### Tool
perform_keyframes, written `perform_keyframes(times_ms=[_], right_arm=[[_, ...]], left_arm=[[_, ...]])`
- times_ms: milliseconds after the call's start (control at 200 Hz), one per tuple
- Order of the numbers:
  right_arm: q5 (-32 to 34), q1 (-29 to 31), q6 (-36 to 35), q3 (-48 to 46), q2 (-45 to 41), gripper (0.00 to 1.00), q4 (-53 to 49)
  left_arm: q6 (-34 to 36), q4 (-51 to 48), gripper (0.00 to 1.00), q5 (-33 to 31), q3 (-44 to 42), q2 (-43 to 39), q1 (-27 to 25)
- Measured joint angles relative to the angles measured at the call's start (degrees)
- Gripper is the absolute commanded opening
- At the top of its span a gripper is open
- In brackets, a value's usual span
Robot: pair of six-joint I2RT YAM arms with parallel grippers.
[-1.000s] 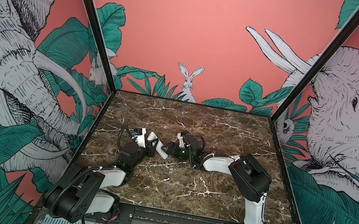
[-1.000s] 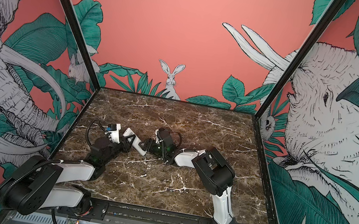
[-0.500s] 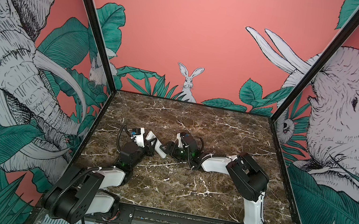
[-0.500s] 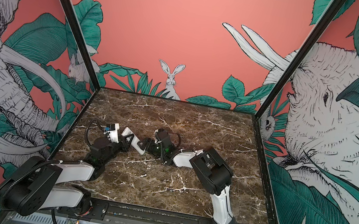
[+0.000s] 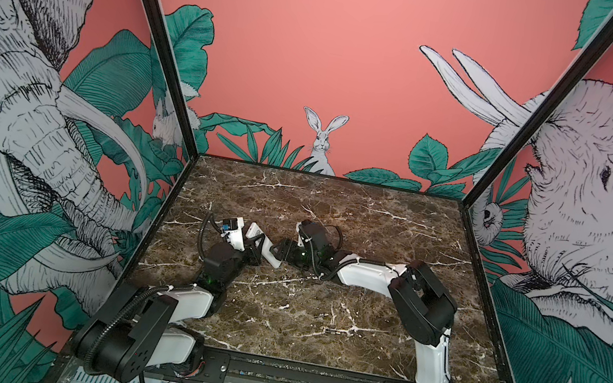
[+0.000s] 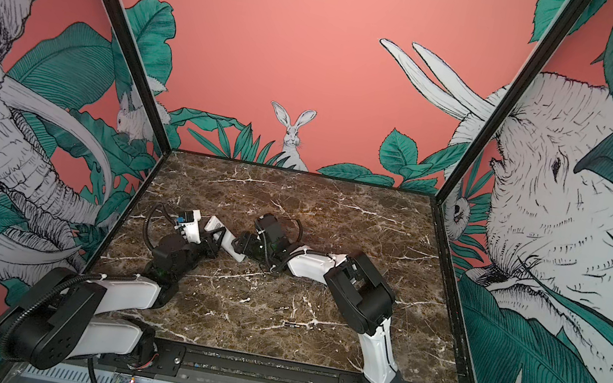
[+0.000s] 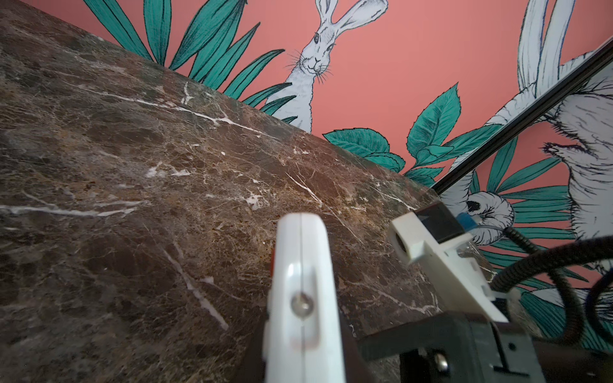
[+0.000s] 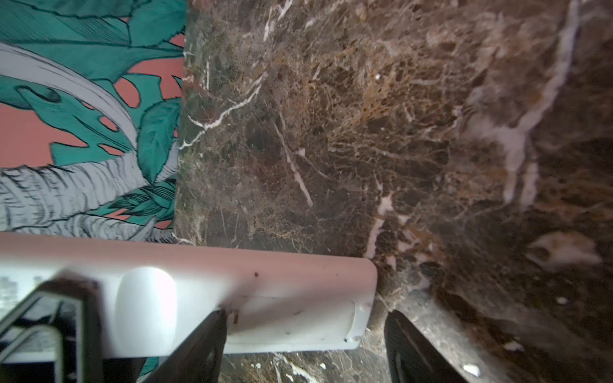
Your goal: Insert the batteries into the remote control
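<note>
Remote control (image 5: 271, 255), clamped in our left gripper (image 5: 257, 244), points lengthwise into our right gripper (image 8: 305, 331), open and holding nothing.

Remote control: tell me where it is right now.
In both top views the remote control is over the table, left of centre, clamped in the left gripper, its near end at the open right gripper.

Remote control (image 8: 265, 291): plain white, faintly pink-tinged; its end sat between the black fingers (image 8: 199, 345) of the right gripper (image 8: 305, 315). Table (image 8: 365, 132) beyond the fingers: dark brown marble, white and tan veins. Batteries (image 5: 334, 331), well apart from the fingers: dark, pale ends. Walls (image 5: 319, 55): salmon pink, teal leaves, grey-white elephants, one white rabbit (image 5: 321, 140).
</note>
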Motion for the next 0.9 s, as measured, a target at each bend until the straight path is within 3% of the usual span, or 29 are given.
perform_keyframes(times_ms=[540,900], right_arm=[[8.20,2.03,-11.58,8.48,-0.02,0.61,-16.00],[11.87,2.84,-16.59,10.71,-0.33,0.60,-21.16]], left_arm=[[4.17,-1.14,0.00,-0.28,0.83,-0.59,-1.84],[7.67,-3.58,0.00,-1.88,2.16,-1.20,-4.00]])
